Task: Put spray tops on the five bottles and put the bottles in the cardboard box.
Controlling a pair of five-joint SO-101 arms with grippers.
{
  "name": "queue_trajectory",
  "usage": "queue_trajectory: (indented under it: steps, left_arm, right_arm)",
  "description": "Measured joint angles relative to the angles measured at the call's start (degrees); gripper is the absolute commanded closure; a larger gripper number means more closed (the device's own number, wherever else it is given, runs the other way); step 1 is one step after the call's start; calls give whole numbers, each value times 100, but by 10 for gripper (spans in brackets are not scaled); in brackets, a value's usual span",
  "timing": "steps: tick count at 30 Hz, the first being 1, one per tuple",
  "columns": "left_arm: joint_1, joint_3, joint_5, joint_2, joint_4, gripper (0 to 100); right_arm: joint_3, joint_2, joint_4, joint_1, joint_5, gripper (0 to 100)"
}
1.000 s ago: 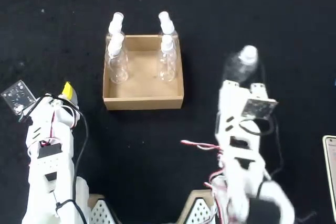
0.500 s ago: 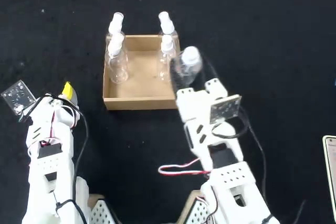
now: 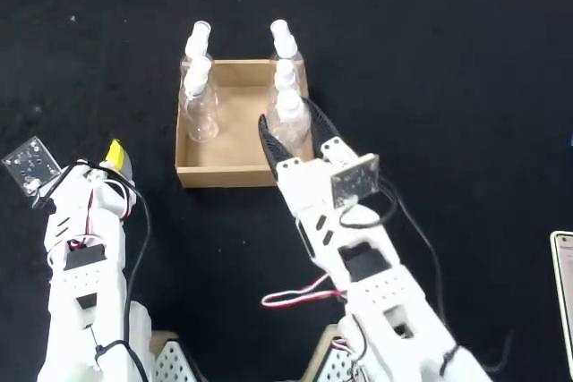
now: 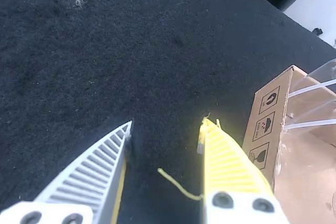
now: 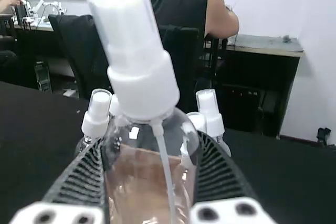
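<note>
Clear plastic bottle (image 5: 134, 182) (white spray top (image 5: 137, 72)) clamped in ribbed right tool (image 5: 149, 142); left tool (image 4: 166, 124) apart.

Both arms are printed in white: left arm (image 3: 81, 261), right arm (image 3: 372, 266). A black cable (image 3: 141, 230) is run along the left arm, and a red-white cable (image 3: 295, 292) is looped off the right. Left hand (image 4: 166, 127): one yellow ribbed finger (image 4: 231, 166), one grey finger (image 4: 94, 169), with screws (image 4: 223, 200) set in the white bases. Right hand (image 5: 151, 145): black ribbed fingers (image 5: 84, 177).

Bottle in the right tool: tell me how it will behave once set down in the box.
Probably light: the clear bottle looks empty. Likely tippy: tall, narrow, with a bulky spray top. Its smooth plastic may slip in the right tool.
</note>
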Motion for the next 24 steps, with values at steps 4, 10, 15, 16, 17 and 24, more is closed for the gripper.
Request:
queue_trajectory:
  steps: [4,10,15,16,17,24]
  left_arm:
    - [0,0,0,0,0,819]
    - [0,0,0,0,0,819]
    - [0,0,0,0,0,819]
    - [0,0,0,0,0,819]
    - [0,0,0,0,0,819]
    - [0,0,0,0,0,819]
  right_arm:
    - [-264,1222,-1037,-132,-9,988]
    - [-571,3077,-2470,-141,-9,988]
    - [-914,4360,-3323,-141,-9,988]
    - [-985,4589,-3455,-141,-9,988]
    - [-1064,4800,-3560,-141,-9,988]
    - [-1538,5899,-3789,-149,-9,987]
